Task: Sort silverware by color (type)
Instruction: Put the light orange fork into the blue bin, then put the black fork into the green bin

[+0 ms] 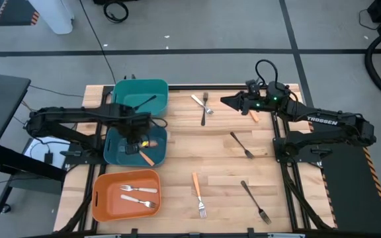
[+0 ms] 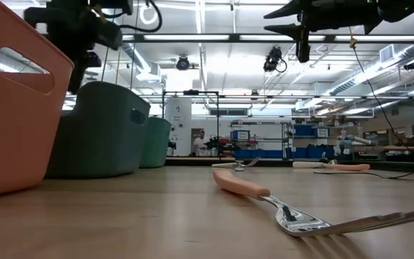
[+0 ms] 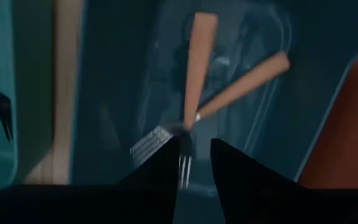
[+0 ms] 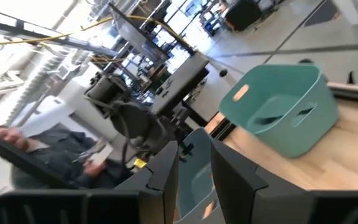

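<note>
My left gripper (image 1: 135, 137) points down into the middle teal bin (image 1: 157, 151) and is open. Two orange-handled forks (image 3: 199, 68) (image 3: 247, 84) lie crossed on the bin's bottom. The tines (image 3: 185, 167) of one show in the gap between my fingertips (image 3: 194, 165). The far teal bin (image 1: 141, 94) holds a black fork (image 1: 144, 102). Two cream-handled forks (image 1: 137, 195) lie in the orange bin (image 1: 101, 198). My right gripper (image 1: 225, 101) hangs level above the table's far middle, open with nothing between its fingers (image 4: 194, 168). My left gripper comes from above, pointing down, with a finger on either side of the fork's tines (image 3: 185, 167). The fork's handle (image 3: 201, 56) rests across the other fork in the bin. Whether a finger touches the tines, I cannot tell.
Loose on the table lie a cream-handled fork and a black one (image 1: 205, 108), an orange handle (image 1: 253, 117) by the right arm, two black forks (image 1: 241, 145) (image 1: 255, 202) and an orange-handled fork (image 1: 198, 195) (image 2: 264, 196). A person (image 4: 36, 155) sits beyond the table.
</note>
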Robot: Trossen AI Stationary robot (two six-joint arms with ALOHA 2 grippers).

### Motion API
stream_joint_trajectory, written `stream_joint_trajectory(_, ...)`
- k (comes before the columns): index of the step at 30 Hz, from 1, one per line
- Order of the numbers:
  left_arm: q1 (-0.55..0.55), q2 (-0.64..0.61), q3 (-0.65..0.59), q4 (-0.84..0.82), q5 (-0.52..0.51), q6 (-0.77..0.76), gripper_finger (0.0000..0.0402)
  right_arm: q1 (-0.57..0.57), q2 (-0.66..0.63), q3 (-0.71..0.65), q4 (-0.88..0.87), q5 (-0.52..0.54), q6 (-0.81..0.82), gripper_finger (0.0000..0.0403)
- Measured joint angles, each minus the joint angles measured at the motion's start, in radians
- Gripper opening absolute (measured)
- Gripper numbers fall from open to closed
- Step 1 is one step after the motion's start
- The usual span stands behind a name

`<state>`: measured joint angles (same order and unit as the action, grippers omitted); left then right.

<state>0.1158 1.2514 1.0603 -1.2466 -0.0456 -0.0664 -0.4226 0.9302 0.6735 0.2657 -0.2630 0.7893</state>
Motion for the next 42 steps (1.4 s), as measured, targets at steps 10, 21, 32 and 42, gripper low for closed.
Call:
stream_joint_trajectory(10, 0.052, -0.001, 0.154, 0.061, 0.0, -0.033, 0.0109, -0.039, 0.0, 0.0, 0.0, 0.008, -0.034, 0.0102)
stream_joint_trajectory(21, 0.046, -0.001, 0.238, 0.459, 0.001, -0.138, 0.0109, -0.097, 0.0, 0.0, -0.02, 0.01, -0.112, 0.0102)
stream_joint_trajectory(32, -0.009, -0.001, 0.238, 0.791, 0.001, -0.13, 0.0109, -0.104, 0.0, 0.0, -0.322, 0.091, -0.161, 0.0102)
stream_joint_trajectory(42, -0.012, -0.001, 0.238, 0.818, 0.001, -0.121, 0.0109, -0.104, 0.0, 0.0, -0.766, 0.17, -0.176, 0.0102)
